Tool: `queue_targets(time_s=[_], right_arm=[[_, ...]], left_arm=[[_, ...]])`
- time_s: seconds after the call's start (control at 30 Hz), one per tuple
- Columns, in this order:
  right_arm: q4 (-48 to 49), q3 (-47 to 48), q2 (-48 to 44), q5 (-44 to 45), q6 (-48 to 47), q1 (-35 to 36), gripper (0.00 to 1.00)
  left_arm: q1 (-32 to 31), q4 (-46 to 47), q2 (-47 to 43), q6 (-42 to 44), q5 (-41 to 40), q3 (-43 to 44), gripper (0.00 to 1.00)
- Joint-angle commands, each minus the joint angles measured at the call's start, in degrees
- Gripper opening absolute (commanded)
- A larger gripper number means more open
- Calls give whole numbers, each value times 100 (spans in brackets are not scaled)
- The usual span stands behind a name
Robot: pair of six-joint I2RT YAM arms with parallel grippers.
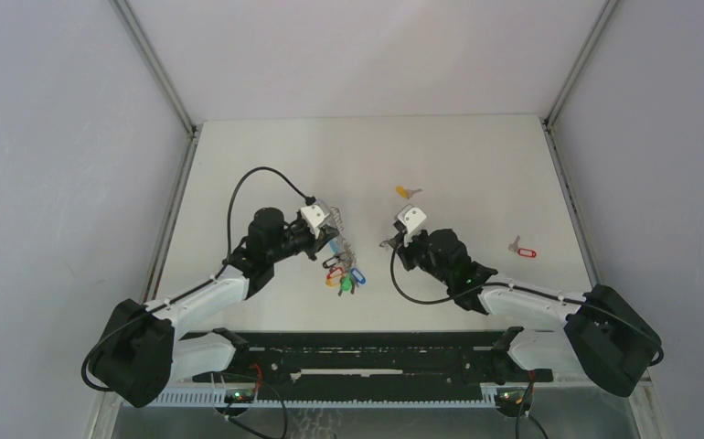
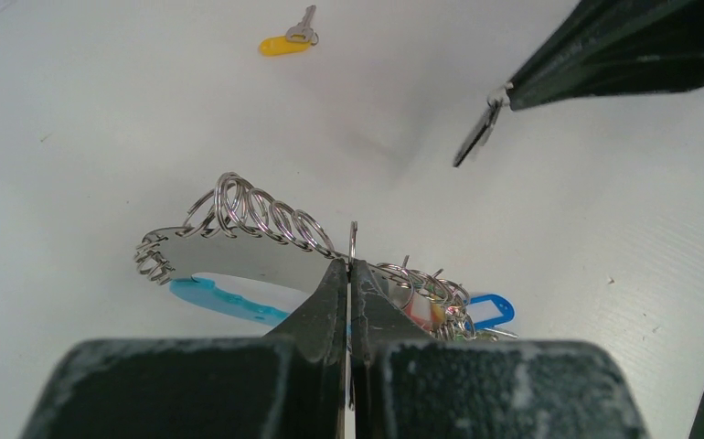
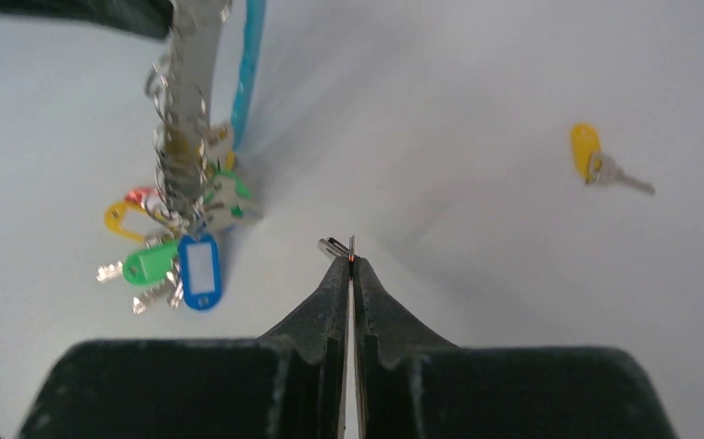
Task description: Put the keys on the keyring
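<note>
the left gripper [image 2: 349, 267] is clenched, its two fingers pressed together on one thin wire ring of the keyring [image 2: 266, 219], near the middle of the table [image 1: 476, 165]. the grey chain of linked rings curves away to the left of the fingertips in the left wrist view, with the light-blue band [image 2: 211, 297] lying just below it. in the right wrist view the chain runs up to the left gripper at the top edge, and the bunch of tags hangs at its lower end, down at the table surface, with a blue tag [image 3: 200, 272] and a green tag [image 3: 150, 267] lowest. the right gripper [image 3: 350, 263] is also clamped tight, pinching the small ring of a dark-tagged key [image 2: 476, 135]; from the left wrist view that key dangles below the right fingers, tilted, off the table and apart from the keyring. the two grippers face each other with a gap between them, the right one just to the right of the bunch. a yellow-tagged key [image 1: 408, 192] lies flat on the table beyond the two grippers, clear of both. a red-tagged key [image 1: 520, 248] lies flat well to the right, near the table's right edge, touching nothing.
</note>
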Motion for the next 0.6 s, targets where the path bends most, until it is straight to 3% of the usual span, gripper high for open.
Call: queue_targets(time_s=[0.0, 0.17, 0.43, 0.57], right_arm=[[1577, -54, -48, -1035, -29, -302, 0], [2238, -78, -84, -1949, -249, -606, 0], [1048, 756, -5, -3582, -740, -1038, 0], [1117, 875, 318, -4057, -1041, -1076, 0]], left_arm=[[29, 356, -148, 52, 245, 265, 0], [25, 324, -161, 182, 478, 252, 0], [25, -198, -49, 353, 925, 524, 0], [25, -280, 46, 463, 1413, 583, 0]])
